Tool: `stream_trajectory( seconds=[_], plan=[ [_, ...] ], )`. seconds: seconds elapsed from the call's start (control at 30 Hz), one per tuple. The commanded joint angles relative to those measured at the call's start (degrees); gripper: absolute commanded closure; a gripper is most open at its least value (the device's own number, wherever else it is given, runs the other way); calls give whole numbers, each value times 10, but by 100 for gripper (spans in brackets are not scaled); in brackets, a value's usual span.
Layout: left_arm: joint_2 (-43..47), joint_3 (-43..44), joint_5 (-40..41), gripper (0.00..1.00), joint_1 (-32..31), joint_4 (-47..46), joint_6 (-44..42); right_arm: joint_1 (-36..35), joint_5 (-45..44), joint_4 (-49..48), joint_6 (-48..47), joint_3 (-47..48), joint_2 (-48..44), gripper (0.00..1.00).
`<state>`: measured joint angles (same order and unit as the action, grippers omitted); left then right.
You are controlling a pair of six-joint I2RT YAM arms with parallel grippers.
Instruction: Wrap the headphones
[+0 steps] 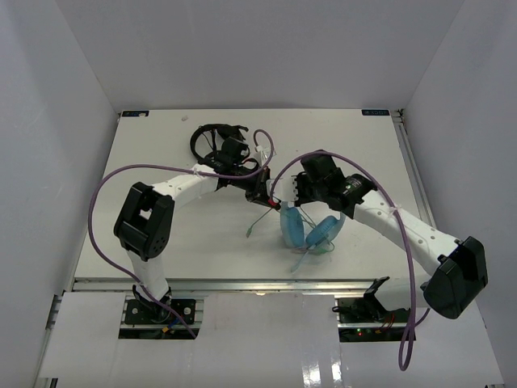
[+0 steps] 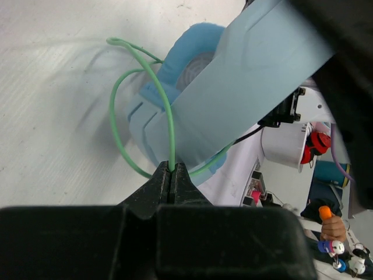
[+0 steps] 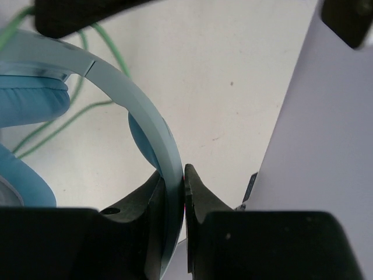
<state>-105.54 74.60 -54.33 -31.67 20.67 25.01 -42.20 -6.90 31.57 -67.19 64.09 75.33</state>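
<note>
The light blue headphones (image 1: 309,232) are held up over the middle of the table, cups hanging toward the near edge. My right gripper (image 1: 300,199) is shut on their wide band; in the right wrist view the band (image 3: 125,76) runs down between the two black fingers of the right gripper (image 3: 175,173). My left gripper (image 1: 271,200) sits just left of the headphones, shut on the thin green cable (image 2: 169,119), which enters the tip of the left gripper (image 2: 172,168). The cable loops loosely beside a padded cup (image 2: 189,58) and trails down to the table (image 1: 257,222).
Smaller black headphones (image 1: 212,141) lie at the back of the table, behind the left arm's wrist. Purple arm cables (image 1: 109,182) arch over both arms. White walls close off the table's left, right and far sides.
</note>
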Motion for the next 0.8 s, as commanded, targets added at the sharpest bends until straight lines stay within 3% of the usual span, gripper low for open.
stream_trajectory(
  seconds=[0.0,0.2,0.43,0.77],
  plan=[
    [58,1,33,100,-1,15,-10,14,-26,-79,35,50,-31,92],
    [125,14,81,100,18,-64,70,14,-51,-106,63,26,-54,92],
    [117,52,74,100,29,-58,82,15,14,-79,137,19,-66,92],
    [155,73,99,100,61,-36,79,32,38,-91,252,3,-63,92]
  ],
)
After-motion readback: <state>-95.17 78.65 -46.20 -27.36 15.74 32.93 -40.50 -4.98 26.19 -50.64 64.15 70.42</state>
